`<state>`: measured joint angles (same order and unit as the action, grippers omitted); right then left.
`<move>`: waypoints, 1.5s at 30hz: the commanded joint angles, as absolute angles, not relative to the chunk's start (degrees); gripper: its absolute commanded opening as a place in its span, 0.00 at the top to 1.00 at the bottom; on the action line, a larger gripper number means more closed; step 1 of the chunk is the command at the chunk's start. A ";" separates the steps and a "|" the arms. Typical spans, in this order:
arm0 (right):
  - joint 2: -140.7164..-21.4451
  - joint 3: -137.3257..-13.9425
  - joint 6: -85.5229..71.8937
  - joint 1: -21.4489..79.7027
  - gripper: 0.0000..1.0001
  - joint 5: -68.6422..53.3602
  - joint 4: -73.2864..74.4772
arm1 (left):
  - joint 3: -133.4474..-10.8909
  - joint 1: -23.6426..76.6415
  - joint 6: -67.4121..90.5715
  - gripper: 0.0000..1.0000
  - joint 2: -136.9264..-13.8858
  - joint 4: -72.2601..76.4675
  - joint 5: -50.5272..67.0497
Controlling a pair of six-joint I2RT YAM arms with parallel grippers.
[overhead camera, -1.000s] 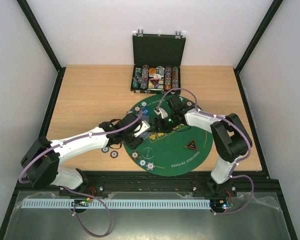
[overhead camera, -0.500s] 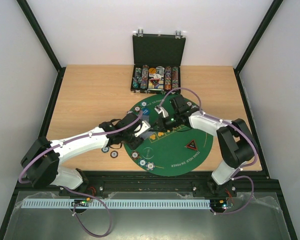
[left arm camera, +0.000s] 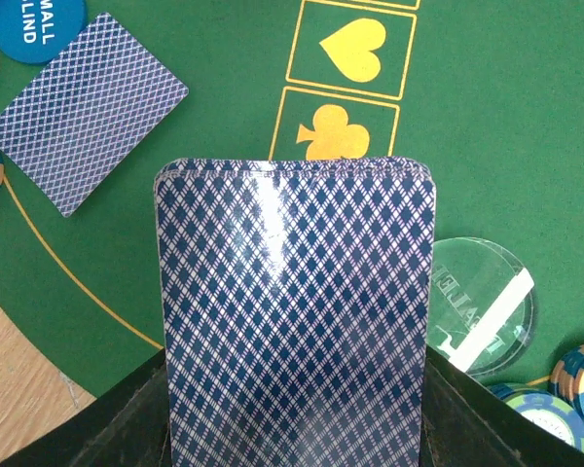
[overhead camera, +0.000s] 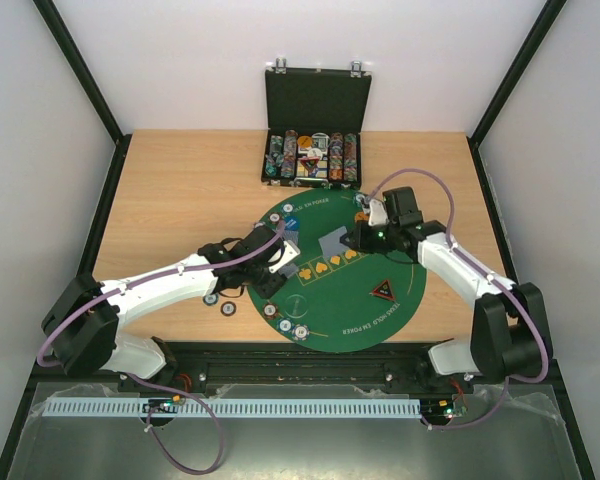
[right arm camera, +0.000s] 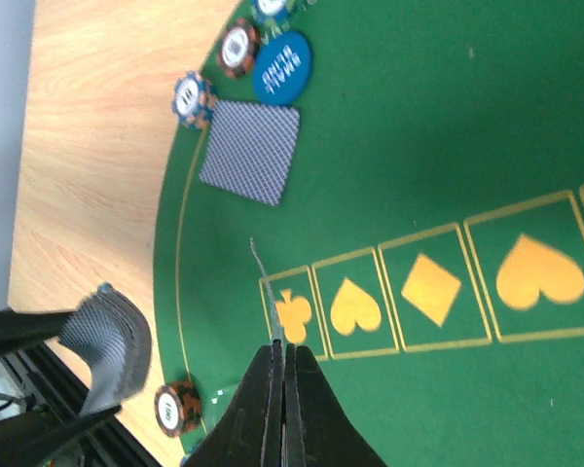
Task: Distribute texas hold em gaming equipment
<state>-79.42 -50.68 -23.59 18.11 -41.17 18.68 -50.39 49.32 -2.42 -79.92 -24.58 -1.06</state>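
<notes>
right end effector (right arm camera: 284, 352): now pinched shut on one card (overhead camera: 332, 243), pulled clear
left end effector (left arm camera: 294, 409): clamped on deck (left arm camera: 294, 263)
meaning: another deal coming, probably

Lab test cell: white panel walls (overhead camera: 180, 60), black frame (overhead camera: 80, 70), wooden table (overhead camera: 180, 190).

We identify a light wooden table (overhead camera: 180, 190) at the centre of the overhead view. Plain white walls enclose it: the back wall (overhead camera: 300, 50) at 12 o'clock, the left wall (overhead camera: 30, 150) at 9 o'clock and the right wall (overhead camera: 570, 150) at 3 o'clock. A black left strut (overhead camera: 78, 70) and right strut (overhead camera: 517, 70) follow the wall junctions at 11 and 1 o'clock. At 6 o'clock we find a black rail (overhead camera: 310, 372) along the near table edge, then a white slotted duct (overhead camera: 280, 408), then a grey, faintly reflective sheet (overhead camera: 310, 450). Lighting is even, with soft shadows.
</notes>
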 commanded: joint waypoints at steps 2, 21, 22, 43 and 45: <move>-77.35 -43.52 -23.80 18.56 0.98 -41.28 21.41 | -50.58 49.35 -2.38 0.43 -79.28 -25.05 -2.26; -84.85 -46.19 -21.19 26.08 0.98 -31.29 26.81 | -50.52 47.99 -2.41 0.43 -78.27 -25.07 -2.58; -83.60 -45.53 -21.28 26.18 0.98 -30.07 28.08 | -50.52 48.00 -2.38 0.43 -78.34 -25.06 -2.43; -82.19 -36.78 -24.57 33.45 0.98 -37.65 25.15 | -50.45 47.95 -2.49 0.43 -77.89 -24.97 -2.03; -83.85 -37.49 -24.28 34.08 0.98 -38.97 23.78 | -50.45 47.98 -2.53 0.42 -77.81 -25.02 -2.07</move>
